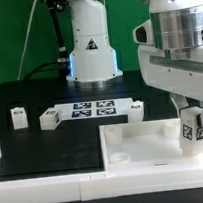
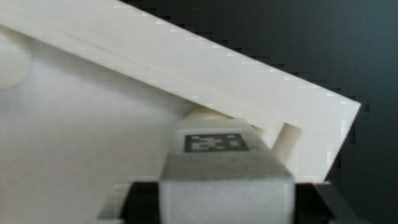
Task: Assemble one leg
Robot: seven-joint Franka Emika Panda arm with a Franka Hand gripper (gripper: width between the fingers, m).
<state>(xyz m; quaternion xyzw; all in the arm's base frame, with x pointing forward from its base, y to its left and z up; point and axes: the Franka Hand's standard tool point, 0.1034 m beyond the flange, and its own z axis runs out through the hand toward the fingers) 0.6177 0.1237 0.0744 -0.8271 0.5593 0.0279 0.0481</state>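
My gripper [image 1: 192, 116] is shut on a leg [image 1: 192, 128], a small white block with a black-and-white marker on its face. It holds the leg upright at the exterior view's right, over a corner of the large flat white square piece [image 1: 144, 144]. In the wrist view the leg [image 2: 217, 160] sits between the dark fingers [image 2: 143, 205], its tip at the corner of the flat piece [image 2: 107, 110]. Whether the leg touches the corner socket I cannot tell.
Three loose legs lie on the black table: one at the exterior view's left [image 1: 19, 117], one [image 1: 49, 120] and one [image 1: 136, 108] at the ends of the marker board [image 1: 93, 110]. The arm's base [image 1: 91, 50] stands behind.
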